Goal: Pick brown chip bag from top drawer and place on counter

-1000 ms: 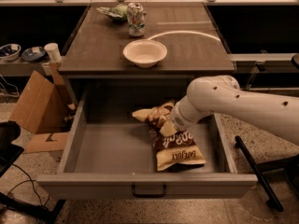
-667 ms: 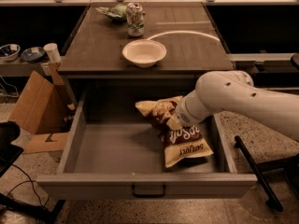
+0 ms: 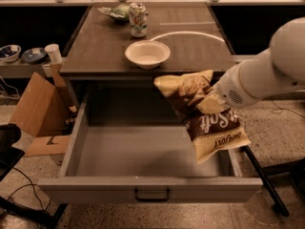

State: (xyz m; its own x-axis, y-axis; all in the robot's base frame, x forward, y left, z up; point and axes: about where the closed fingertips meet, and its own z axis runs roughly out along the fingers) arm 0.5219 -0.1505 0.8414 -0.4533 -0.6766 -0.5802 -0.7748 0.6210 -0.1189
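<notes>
The brown chip bag [image 3: 206, 123] hangs in the air above the right side of the open top drawer [image 3: 143, 154], its cream-yellow ends up and down. My gripper [image 3: 209, 101] is shut on the bag's middle, at the end of the white arm coming in from the right. The drawer's inside shows nothing else; its dark handle [image 3: 151, 194] faces me. The counter [image 3: 105, 42] lies behind the drawer, marked with a pale curved line.
On the counter stand a white bowl [image 3: 147, 54], a soda can [image 3: 138, 19] and a green-and-white bag [image 3: 114, 12]. A cardboard box [image 3: 38, 104] leans left of the drawer. Bowls and a cup [image 3: 52, 53] sit on a low shelf at left.
The gripper has lifted the brown chip bag up out of the drawer and to the right; the bag now hangs above the drawer's right side.
</notes>
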